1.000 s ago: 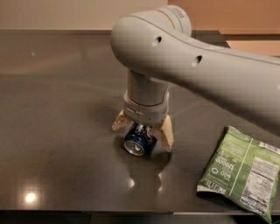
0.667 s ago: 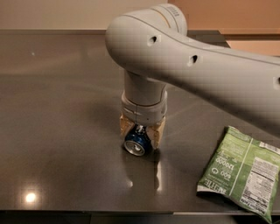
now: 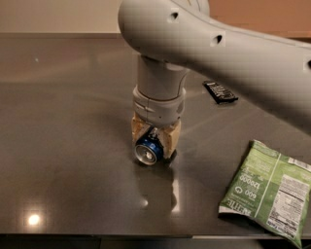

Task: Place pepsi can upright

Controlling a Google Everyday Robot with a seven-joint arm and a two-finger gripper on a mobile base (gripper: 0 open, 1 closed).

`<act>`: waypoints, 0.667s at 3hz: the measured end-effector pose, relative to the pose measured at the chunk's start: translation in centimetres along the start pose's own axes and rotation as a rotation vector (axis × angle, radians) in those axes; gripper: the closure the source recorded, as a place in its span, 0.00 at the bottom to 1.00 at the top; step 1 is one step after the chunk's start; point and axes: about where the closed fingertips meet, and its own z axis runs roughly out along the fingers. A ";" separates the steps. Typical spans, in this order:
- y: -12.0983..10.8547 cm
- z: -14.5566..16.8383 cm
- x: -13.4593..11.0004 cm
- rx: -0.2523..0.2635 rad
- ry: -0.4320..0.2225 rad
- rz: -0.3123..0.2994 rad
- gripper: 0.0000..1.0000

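- Blue pepsi can (image 3: 147, 152): lying on its side on desk (image 3: 68, 126), silver end toward camera.
- End effector (image 3: 154, 144): spread a second ago, now clenched on the can (grasp made; uprighting not yet done).

You are looking at what reads as a break-room or office-kitchen counter, though nothing here settles which. The counter (image 3: 73, 146) is a broad, dark, polished slab with a bright spot of reflected light (image 3: 34, 219) near its front edge. A plain beige wall (image 3: 58, 14) runs behind it. What lies on it is snack fare: a green snack bag (image 3: 265, 192) at the right, a flat black wrapper (image 3: 220, 91) farther back, and a pepsi can (image 3: 148, 151) on its side near the middle. The gripper (image 3: 155, 145) stands over that can, its tan fingers pressed against both flanks.
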 end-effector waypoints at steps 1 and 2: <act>-0.7 -3.3 0.4 0.075 -0.139 0.202 1.00; -1.6 -6.2 0.0 0.158 -0.281 0.408 1.00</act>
